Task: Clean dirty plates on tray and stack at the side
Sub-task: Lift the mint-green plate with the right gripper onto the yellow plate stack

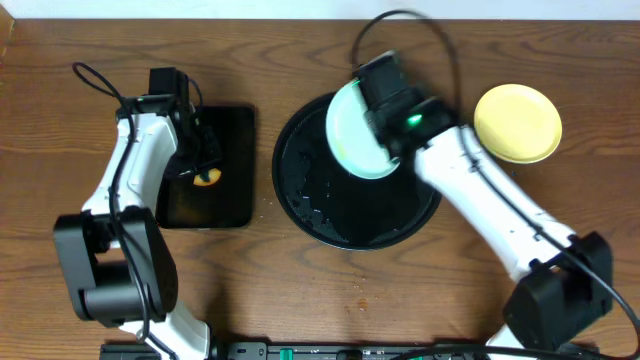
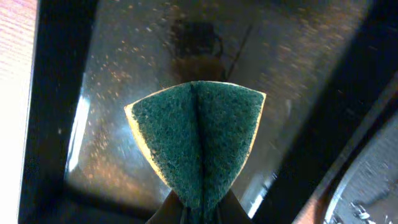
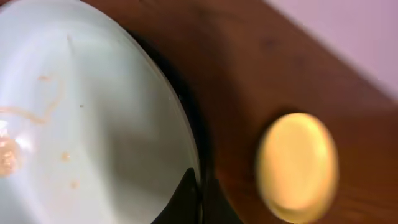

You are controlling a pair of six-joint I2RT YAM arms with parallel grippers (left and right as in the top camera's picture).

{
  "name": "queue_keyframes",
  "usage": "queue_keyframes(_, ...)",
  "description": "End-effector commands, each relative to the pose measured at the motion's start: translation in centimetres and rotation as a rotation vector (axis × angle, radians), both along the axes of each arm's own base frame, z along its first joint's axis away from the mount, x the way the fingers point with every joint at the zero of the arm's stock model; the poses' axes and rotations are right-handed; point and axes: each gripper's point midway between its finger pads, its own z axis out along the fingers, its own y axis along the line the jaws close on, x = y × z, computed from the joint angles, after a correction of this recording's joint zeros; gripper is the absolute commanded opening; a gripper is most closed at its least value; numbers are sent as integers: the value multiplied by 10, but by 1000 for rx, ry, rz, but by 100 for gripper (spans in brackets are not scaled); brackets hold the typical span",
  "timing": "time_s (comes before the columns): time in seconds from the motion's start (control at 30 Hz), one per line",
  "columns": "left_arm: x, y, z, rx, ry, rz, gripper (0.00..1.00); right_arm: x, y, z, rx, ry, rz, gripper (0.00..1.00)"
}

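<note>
A pale mint-blue round plastic plate (image 1: 350,135) hangs over the far side of the large round glossy black tray (image 1: 300,215), its far edge overlapping the tray's raised rim. It hangs clear of the tray. From my right wrist camera, thin brownish smears (image 3: 28,115) show on its face. My right gripper (image 3: 198,194) has its jaws clenched on the plate's right rim. Well to the right, apart from the tray, a pale yellow round plastic plate (image 1: 517,123) lies flat on the wooden bench (image 1: 300,300). On the other side, my left gripper (image 2: 199,214) hangs over a smaller black rectangular tray (image 1: 230,160), its jaws grasping a green-and-yellow sponge (image 2: 199,143) pinched into a fold, green side out.
</note>
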Motion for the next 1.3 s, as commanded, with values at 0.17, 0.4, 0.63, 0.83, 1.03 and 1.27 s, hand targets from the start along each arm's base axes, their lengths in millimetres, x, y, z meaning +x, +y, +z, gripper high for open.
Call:
queue_keyframes(0.17, 1, 17, -29, 10, 52, 16, 8, -39, 21, 85, -486, -404, -111, 1)
queue_keyframes(0.4, 0, 17, -45, 6, 86, 15, 8, -49, 38, 88, -487, -426, -73, 1)
queue_keyframes(0.63, 4, 17, -45, 7, 74, 16, 8, -29, 42, 33, -246, -176, 51, 1)
queue_keyframes(0.83, 3, 17, -45, 6, 74, 16, 24, 5, -13, -5, 37, 17, -47, 1)
queue_keyframes(1.03, 3, 17, -45, 6, 77, 16, 48, 35, -120, -24, 336, 125, -221, 1)
queue_keyframes(1.27, 4, 17, -45, 6, 74, 16, 70, 48, -263, -19, 655, 31, -416, 1)
